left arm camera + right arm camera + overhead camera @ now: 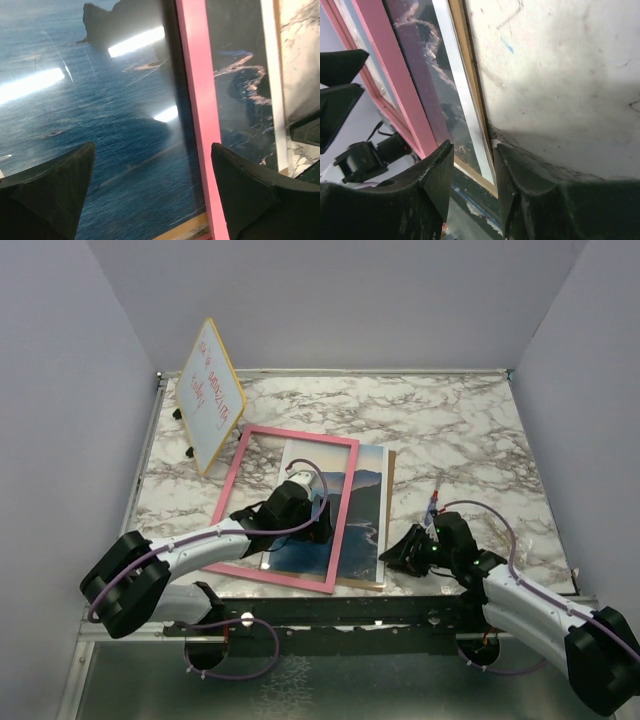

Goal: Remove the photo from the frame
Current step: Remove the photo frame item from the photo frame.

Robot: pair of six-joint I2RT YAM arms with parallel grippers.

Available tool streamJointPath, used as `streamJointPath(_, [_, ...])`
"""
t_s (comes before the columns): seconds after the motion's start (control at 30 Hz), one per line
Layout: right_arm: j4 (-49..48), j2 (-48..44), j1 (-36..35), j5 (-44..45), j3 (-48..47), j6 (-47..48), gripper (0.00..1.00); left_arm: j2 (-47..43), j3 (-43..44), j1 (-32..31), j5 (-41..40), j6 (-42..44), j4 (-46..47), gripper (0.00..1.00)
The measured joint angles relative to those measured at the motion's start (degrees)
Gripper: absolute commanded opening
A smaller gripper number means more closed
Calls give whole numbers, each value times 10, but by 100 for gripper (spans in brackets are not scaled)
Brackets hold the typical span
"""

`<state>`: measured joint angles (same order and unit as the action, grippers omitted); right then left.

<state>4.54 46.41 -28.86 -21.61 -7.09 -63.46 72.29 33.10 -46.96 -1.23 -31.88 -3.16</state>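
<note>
From above, the marble table [450, 420] carries the frame [345, 510], a thin pink rectangle lying flat and skewed near the middle. The photo [362, 510] lies under it. Part of the photo shows through the frame's opening, and a strip of headland and sea sticks out past the frame's right bar. The photo rests on a brown backing board [388, 520] whose edge shows along the right. A yellow-edged whiteboard [210, 395] stands tilted at the far left, apart from the frame. The left gripper [312, 508] hangs over the frame's opening. The right gripper [392, 556] is at the near right corner of the photo.

In the left wrist view, the left gripper [152, 146] is spread wide and holds nothing. The frame's pink bar [197, 125] runs between its fingers. Left of the bar, the photo [75, 115] shows blue sea crossed by bright glare. Right of it come more dark rock, a white margin, then the table [302, 45].

In the right wrist view, the right gripper [474, 150] stands narrow. Its two fingers sit on either side of the photo's [427, 75] white margin and the backing board's [465, 60] edge. I cannot tell whether they press on it. The frame [395, 75] lies just left of that edge, and the table [560, 65] is to the right.
</note>
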Motion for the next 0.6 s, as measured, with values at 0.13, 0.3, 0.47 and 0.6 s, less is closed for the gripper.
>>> streamJointPath(0.13, [-30,-3,0,-21,24,-14,42,24,-12,0,8,-1,16,97])
streamJointPath(0.3, [-45,-10,0,-36,37,-23,34,35,-15,-1,10,-3,40,97])
streamJointPath(0.47, [-30,-39,0,-38,43,-25,29,35,-21,-2,10,-4,53,97])
streamJointPath(0.6, [-3,-81,0,-39,42,-26,26,35,-22,-2,10,-6,57,97])
